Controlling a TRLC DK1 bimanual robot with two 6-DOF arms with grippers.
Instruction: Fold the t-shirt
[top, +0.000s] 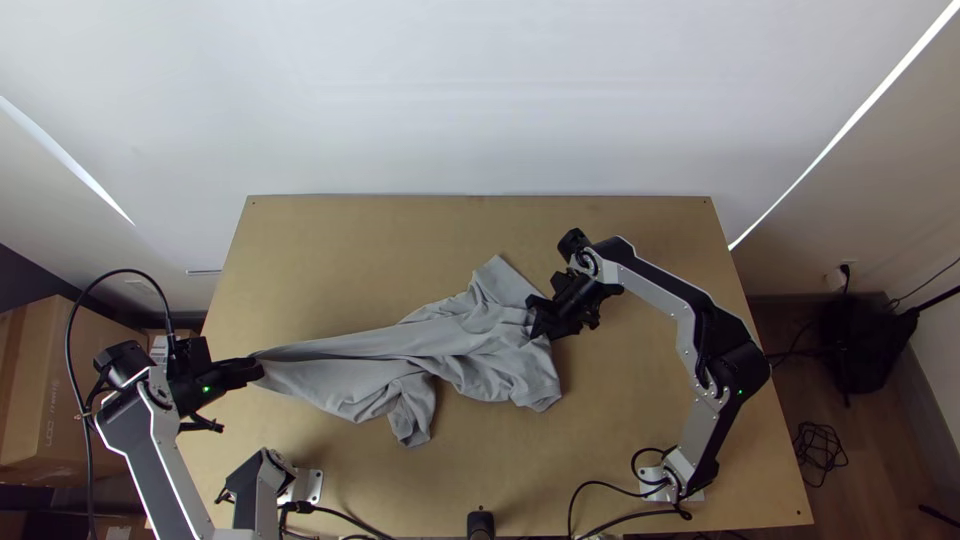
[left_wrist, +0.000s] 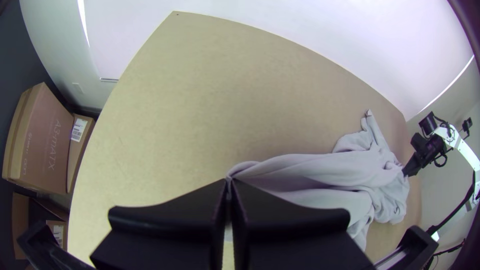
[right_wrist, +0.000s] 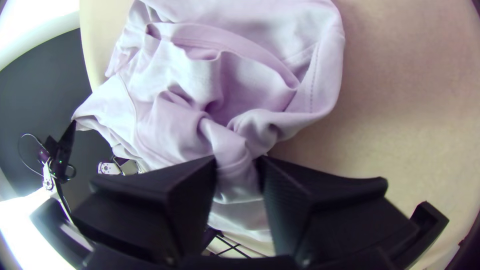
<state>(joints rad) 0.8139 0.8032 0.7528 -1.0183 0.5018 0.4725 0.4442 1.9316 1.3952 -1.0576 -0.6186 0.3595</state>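
- Wooden desk (top: 330, 250) lay across the top view's lower half.
- Left gripper (top: 259, 369), at left, pinched a drawn-out end, fingers nearly together.
- T-shirt (top: 470, 350) sprawled mid-frame, stretched and bunched; flattening and all neat folding seemingly remained.
- Right gripper (right_wrist: 238, 162), right of centre, clamped a thick bunch, fingers slightly apart.
- White wall (top: 480, 100) stood beyond.

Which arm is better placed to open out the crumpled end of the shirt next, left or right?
Right, I'd say. The right gripper is at that end, with the shirt bunched between its fingers, while the left gripper is shut on the opposite end.
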